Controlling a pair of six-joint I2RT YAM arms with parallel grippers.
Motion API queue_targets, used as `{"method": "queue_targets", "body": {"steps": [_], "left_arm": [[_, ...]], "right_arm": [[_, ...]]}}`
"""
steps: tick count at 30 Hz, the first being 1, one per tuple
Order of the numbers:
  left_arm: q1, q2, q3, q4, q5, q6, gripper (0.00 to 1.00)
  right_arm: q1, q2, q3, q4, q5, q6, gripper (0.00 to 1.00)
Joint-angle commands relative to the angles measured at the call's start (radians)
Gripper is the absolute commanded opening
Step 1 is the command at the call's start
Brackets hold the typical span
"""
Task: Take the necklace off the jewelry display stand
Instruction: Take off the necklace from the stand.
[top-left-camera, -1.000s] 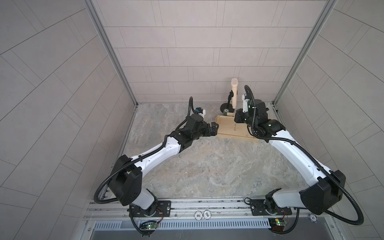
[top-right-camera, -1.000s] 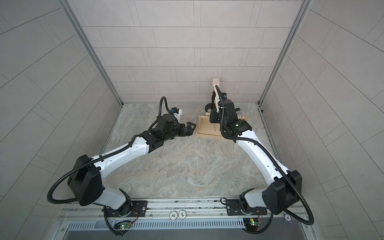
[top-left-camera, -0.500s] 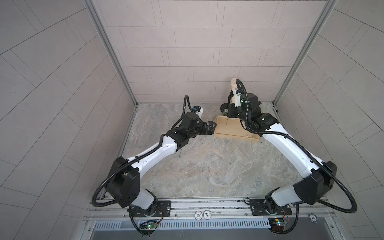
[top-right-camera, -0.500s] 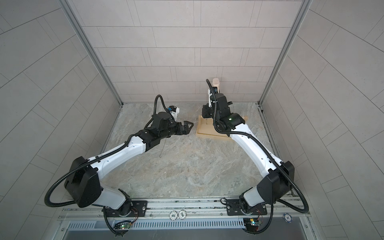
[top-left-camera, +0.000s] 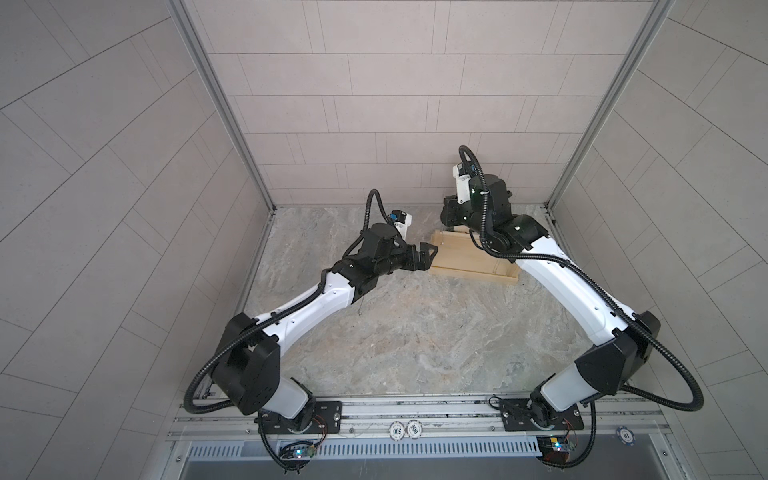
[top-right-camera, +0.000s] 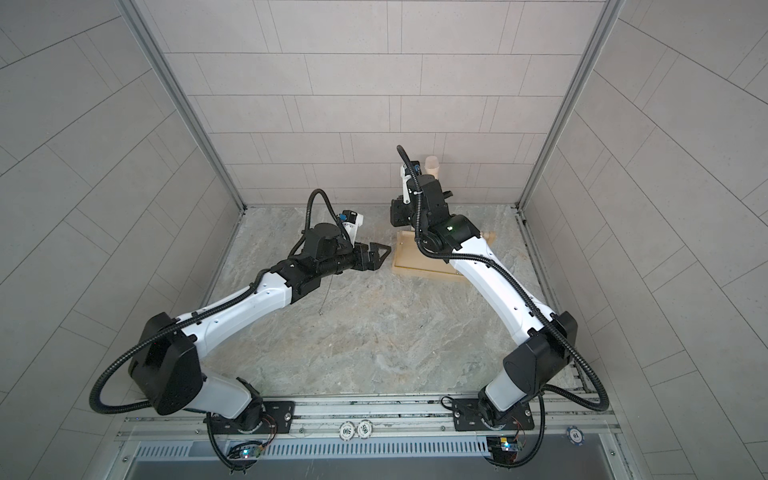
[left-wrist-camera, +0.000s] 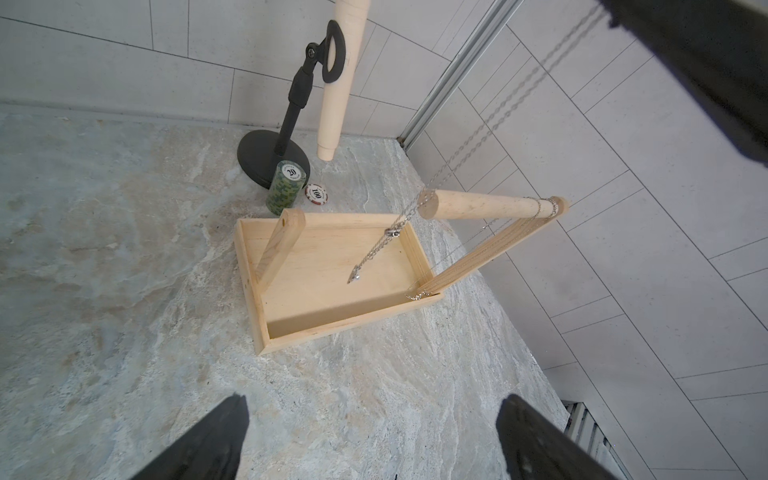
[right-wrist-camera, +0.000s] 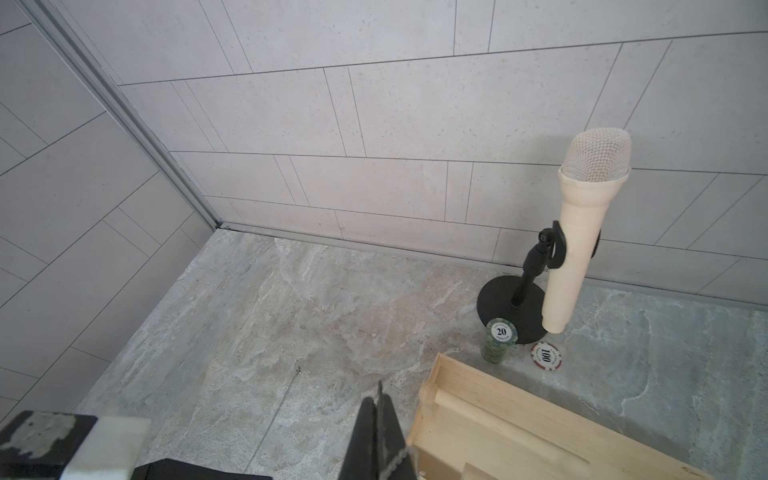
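1. The necklace (left-wrist-camera: 392, 232) runs taut from my right gripper (right-wrist-camera: 379, 411) down to the free left tip of the dowel bar (left-wrist-camera: 486, 205), then hangs slack with its pendant over the tray; I cannot tell whether the loop rides on the tip or hangs just past it.
2. My right gripper is pinched closed on the chain, above the bar; I judge the step in hand to be drawing the loop off that free end.
3. To do it well I would carry the chain leftward along the bar's own line, high enough that the strands stay off the wood; slow and level, since a thin chain may slip from a pinch or catch on the tip's edge.
4. The hanging tail should rise clear of the tray wall and the short post (left-wrist-camera: 280, 249) at the tray's left end before I swing anywhere.
5. The jewelry display stand (top-left-camera: 465, 266) sits far right on the table; it looks light, so a snag could drag or tip it.
6. A second chain (left-wrist-camera: 545, 205) hangs at the bar's right end by the upright frame; it is well apart from mine and best left alone.
7. My left gripper (top-left-camera: 430, 258) gapes wide and empty just beside the tray's left end; it is handy for steadying the tray, yet near the chain's way out.
8. By the far wall stand a microphone (right-wrist-camera: 582, 232), a green chip stack (right-wrist-camera: 498, 343) and a single chip (right-wrist-camera: 546, 355); all are out of the way.
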Motion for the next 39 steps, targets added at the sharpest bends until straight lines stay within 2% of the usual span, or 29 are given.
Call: {"method": "queue_targets", "body": {"steps": [1, 7, 14, 20, 28, 37, 39], "left_arm": [[0.006, 0.012, 0.027, 0.042, 0.016, 0.039, 1.0], [0.014, 0.037, 0.055, 0.057, -0.019, 0.086, 0.98], [0.025, 0.076, 0.102, 0.077, -0.074, 0.106, 0.8], [0.025, 0.081, 0.089, 0.115, -0.122, 0.106, 0.72], [0.025, 0.092, 0.069, 0.147, -0.138, 0.096, 0.49], [0.025, 0.104, 0.06, 0.151, -0.138, 0.1, 0.41], [0.029, 0.107, 0.057, 0.151, -0.138, 0.1, 0.35]], "right_arm": [[0.022, 0.021, 0.059, -0.023, 0.003, 0.004, 0.0], [0.057, 0.069, 0.139, -0.047, 0.003, 0.012, 0.0], [0.088, 0.101, 0.192, -0.052, 0.011, 0.025, 0.0], [0.109, 0.104, 0.209, -0.055, 0.019, 0.03, 0.0], [0.129, 0.097, 0.212, -0.055, 0.025, 0.032, 0.0], [0.142, 0.094, 0.212, -0.048, 0.031, 0.035, 0.0], [0.143, 0.093, 0.213, -0.046, 0.034, 0.033, 0.0]]}}
